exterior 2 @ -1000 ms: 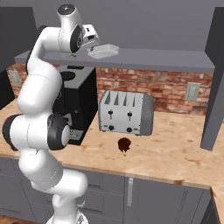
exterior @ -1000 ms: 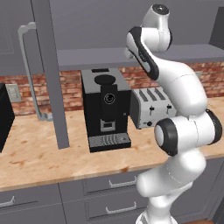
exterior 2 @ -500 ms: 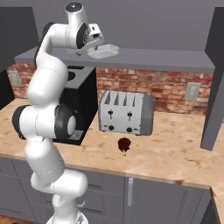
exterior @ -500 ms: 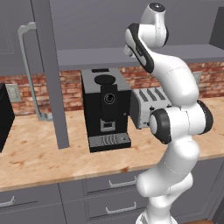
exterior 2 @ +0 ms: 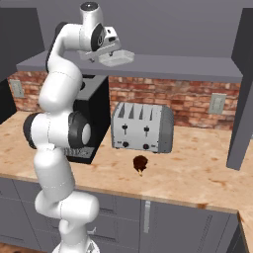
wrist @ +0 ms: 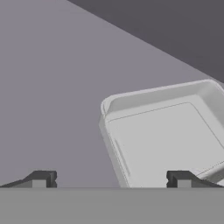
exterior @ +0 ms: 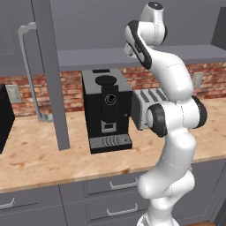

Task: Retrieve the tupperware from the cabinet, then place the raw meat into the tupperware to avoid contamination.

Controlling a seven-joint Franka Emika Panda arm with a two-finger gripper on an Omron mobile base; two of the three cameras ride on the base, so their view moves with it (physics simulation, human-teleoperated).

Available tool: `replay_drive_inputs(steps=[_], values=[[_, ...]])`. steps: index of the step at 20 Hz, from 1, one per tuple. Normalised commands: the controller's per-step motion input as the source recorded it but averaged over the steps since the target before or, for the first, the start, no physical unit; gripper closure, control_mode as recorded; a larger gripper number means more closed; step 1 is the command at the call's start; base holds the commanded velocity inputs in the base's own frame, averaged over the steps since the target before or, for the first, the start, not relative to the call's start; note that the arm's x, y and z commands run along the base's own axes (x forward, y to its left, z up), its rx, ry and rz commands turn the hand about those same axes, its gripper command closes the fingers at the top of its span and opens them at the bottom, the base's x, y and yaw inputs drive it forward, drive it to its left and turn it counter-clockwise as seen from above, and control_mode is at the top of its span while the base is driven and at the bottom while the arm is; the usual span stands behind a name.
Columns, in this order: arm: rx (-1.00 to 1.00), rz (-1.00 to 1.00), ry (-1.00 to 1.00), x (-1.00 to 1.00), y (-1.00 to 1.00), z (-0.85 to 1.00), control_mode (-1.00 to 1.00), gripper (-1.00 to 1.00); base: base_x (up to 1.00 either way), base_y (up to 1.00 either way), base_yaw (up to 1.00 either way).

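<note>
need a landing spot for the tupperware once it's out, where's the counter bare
Widest bare counter lies right of the raw meat, running to the open cabinet door. Another bare stretch sits left of the coffee machine, around the other door. It is crowded where the toaster stands beside the coffee machine, meat just in front. The tupperware is on the cabinet shelf.
</note>
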Motion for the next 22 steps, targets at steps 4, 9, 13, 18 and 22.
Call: replay_drive_inputs(steps=[4, 9, 13, 18, 22], values=[[0.0, 0.01, 0.03, 0.21, 0.0, -0.14, -1.0, -1.0, 0.0, 0.0, 0.0], [0.0, 0.01, 0.03, 0.24, 0.0, -0.12, -1.0, -1.0, 0.0, 0.0, 0.0], [0.0, 0.0, 0.04, 0.27, -0.01, -0.1, -1.0, -1.0, 0.0, 0.0, 0.0], [0.0, 0.01, 0.04, 0.13, 0.0, -0.15, -1.0, -1.0, 0.0, 0.0, 0.0], [0.0, 0.01, 0.05, 0.1, 0.0, -0.17, -1.0, -1.0, 0.0, 0.0, 0.0]])
